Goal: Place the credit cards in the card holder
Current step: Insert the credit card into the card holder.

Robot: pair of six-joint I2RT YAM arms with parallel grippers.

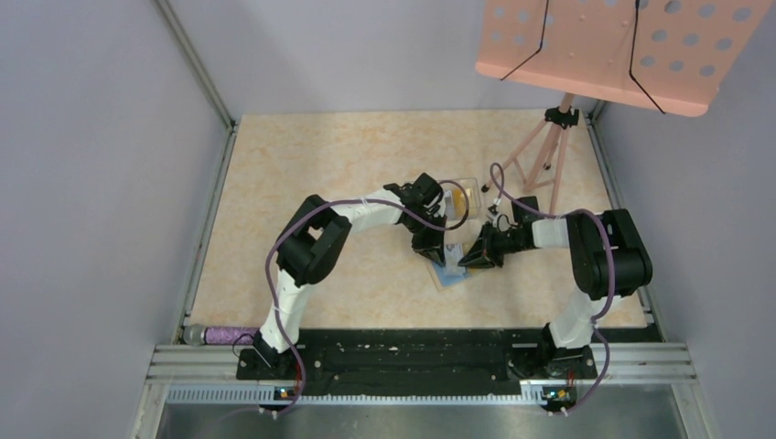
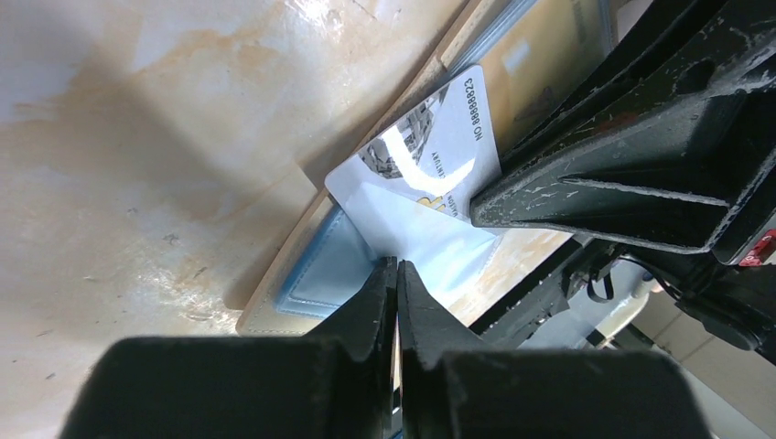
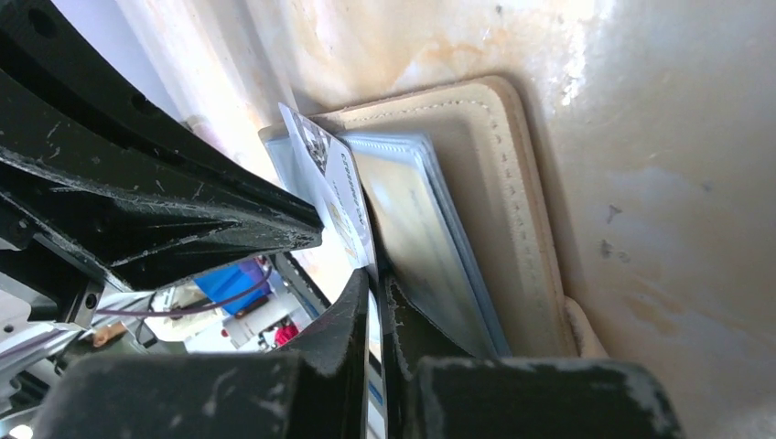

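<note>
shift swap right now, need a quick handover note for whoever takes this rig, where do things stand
Left hand: shut, tips at the blue-grey lining of the card holder; unclear whether it pinches it.
Right hand: shut on a silvery card, angled over the open holder.
Done: holder lies open on the table; a gold card already inside.
Left: slide this card into a pocket, then fetch the rest. A clear box behind holds something yellow-orange, probably another card.
</note>
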